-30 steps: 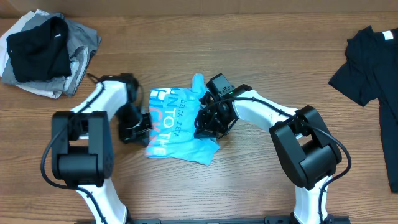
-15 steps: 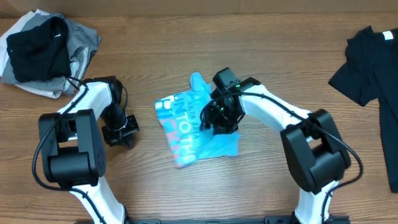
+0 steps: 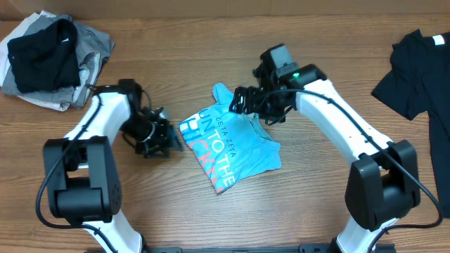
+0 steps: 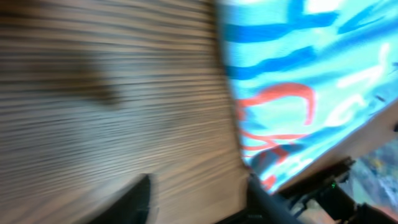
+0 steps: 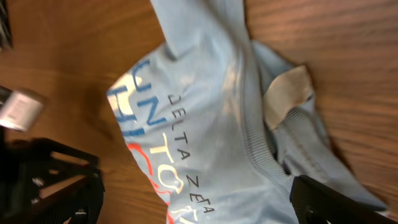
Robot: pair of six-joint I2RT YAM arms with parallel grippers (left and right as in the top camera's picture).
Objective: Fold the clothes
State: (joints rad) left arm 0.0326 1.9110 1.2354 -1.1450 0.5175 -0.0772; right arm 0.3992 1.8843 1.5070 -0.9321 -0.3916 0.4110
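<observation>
Overhead, light blue T-shirt (image 3: 232, 144): laid rumpled at the middle of the tabletop (image 3: 211, 42), white and pink lettering turned up.
Overhead, left fingers (image 3: 163, 135): seen just beside the shirt's left edge, low over the wood.
Overhead, right fingers (image 3: 242, 104): placed over the shirt's far corner.
Overhead, heap of garments (image 3: 49, 60): black, grey and white, piled at the far left.
Overhead, black T-shirt (image 3: 415, 67): spread at the right edge.
Left wrist, left fingers (image 4: 134, 199): blurred, but parted, with only bare wood seen between them and the shirt (image 4: 298, 74) off to the right.
Right wrist, right fingers (image 5: 329, 199): spread wide and released above the shirt (image 5: 205, 124); nothing is gripped.
Right wrist, neck label (image 5: 289, 93): exposed at the collar.
</observation>
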